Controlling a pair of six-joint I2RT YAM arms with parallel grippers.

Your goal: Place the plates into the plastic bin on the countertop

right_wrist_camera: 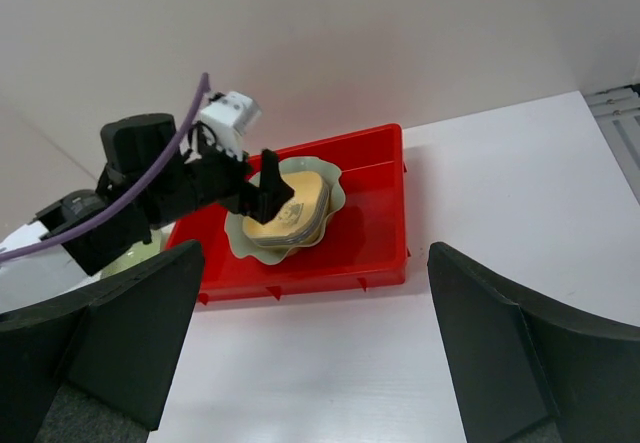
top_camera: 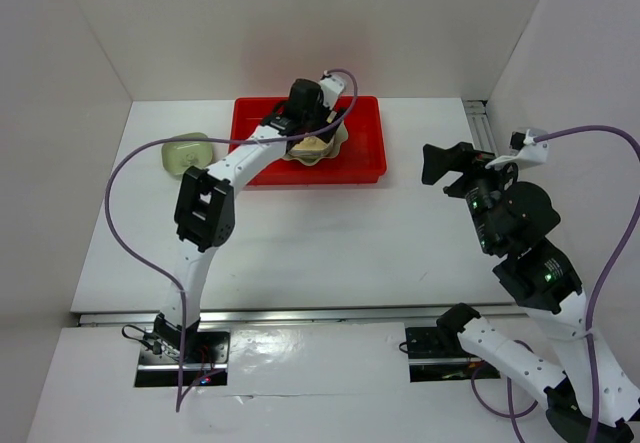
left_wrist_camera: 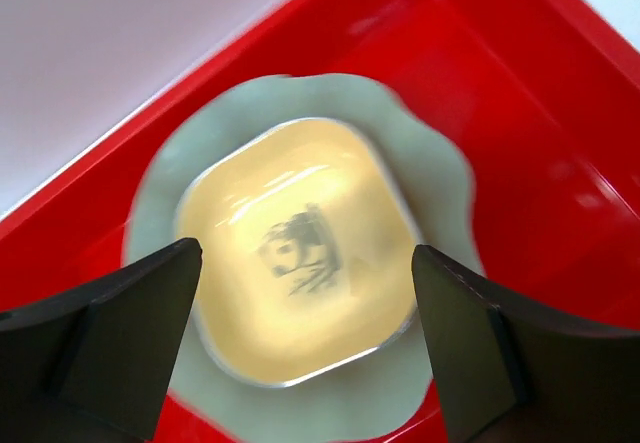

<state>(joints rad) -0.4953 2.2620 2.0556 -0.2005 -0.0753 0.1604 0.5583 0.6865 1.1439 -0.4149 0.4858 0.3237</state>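
Observation:
The red plastic bin (top_camera: 365,148) sits at the back of the white countertop (top_camera: 330,233). Inside it lies the large pale green scalloped plate (left_wrist_camera: 430,173), which holds a stack of small plates with a yellow one (left_wrist_camera: 295,253) on top. My left gripper (left_wrist_camera: 305,258) hovers open just above that yellow plate with nothing between its fingers. From the right wrist view the same stack (right_wrist_camera: 300,208) shows several plate edges. One small green plate (top_camera: 187,153) lies on the countertop left of the bin. My right gripper (top_camera: 432,163) is open and empty, off to the right of the bin.
White walls enclose the countertop on the left, back and right. A metal rail (top_camera: 480,123) runs along the right wall. The left arm (top_camera: 205,208) stretches from the near edge up over the bin, trailing a purple cable (top_camera: 125,223).

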